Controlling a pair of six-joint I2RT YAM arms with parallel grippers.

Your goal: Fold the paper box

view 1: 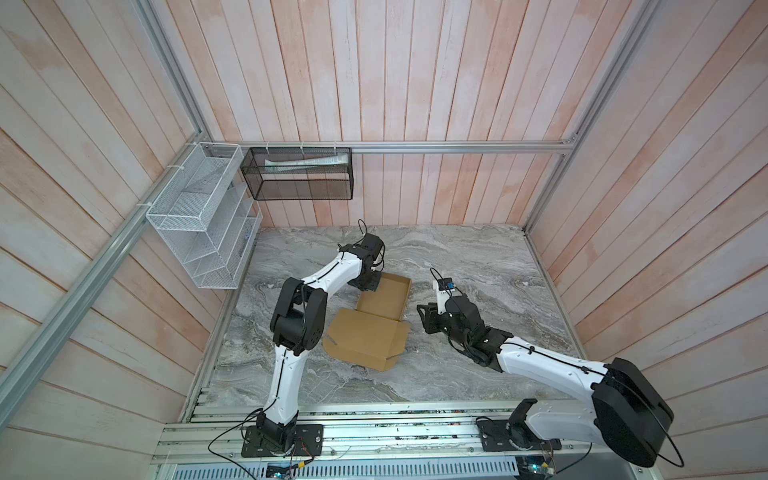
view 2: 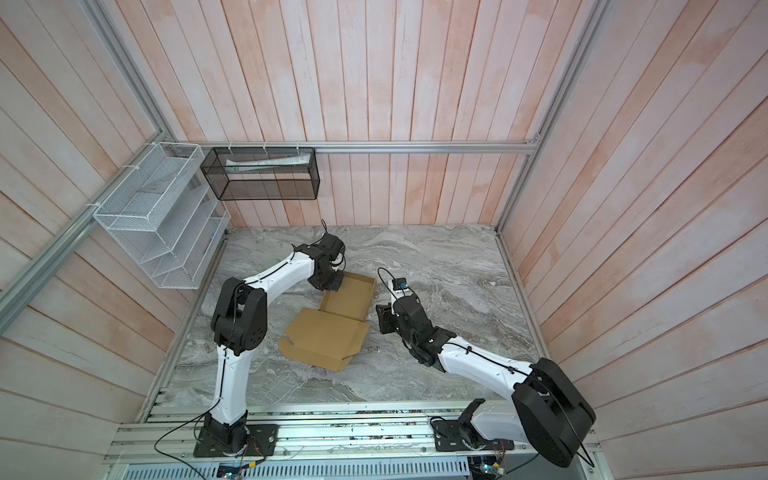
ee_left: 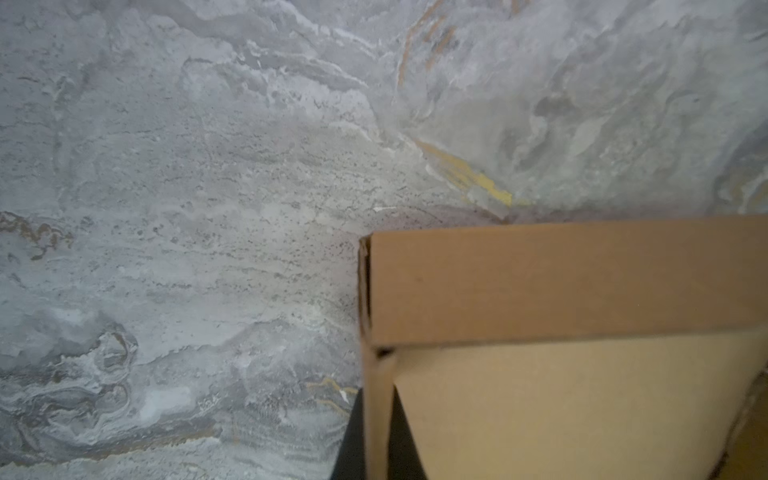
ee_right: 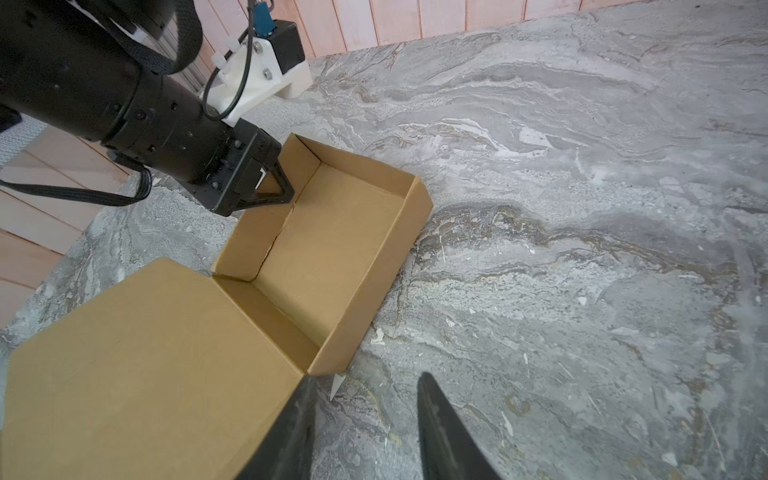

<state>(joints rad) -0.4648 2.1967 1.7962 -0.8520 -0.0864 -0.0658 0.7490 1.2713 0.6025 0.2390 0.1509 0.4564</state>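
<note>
The paper box [view 1: 384, 297] [view 2: 351, 297] is plain brown cardboard lying mid-table in both top views. Its far half stands as a shallow tray with raised walls [ee_right: 332, 232], and its lid panel [view 1: 365, 338] [ee_right: 145, 353] lies flat toward the front. My left gripper [view 1: 374, 282] [view 2: 336, 282] [ee_right: 286, 189] is at the tray's left wall near the far corner. In the left wrist view the gripper [ee_left: 377, 390] is shut on that wall, with one black finger on each side. My right gripper [view 1: 424, 318] [view 2: 382, 318] [ee_right: 368, 376] is open and empty, just right of the box beside the tray's near corner.
The grey marble table [view 1: 478, 266] is enclosed by wood-plank walls. A white wire rack [view 1: 203, 216] hangs on the left wall. A black mesh basket [view 1: 299, 172] holding papers hangs at the back. An aluminium rail [view 1: 374, 432] with both arm bases runs along the front.
</note>
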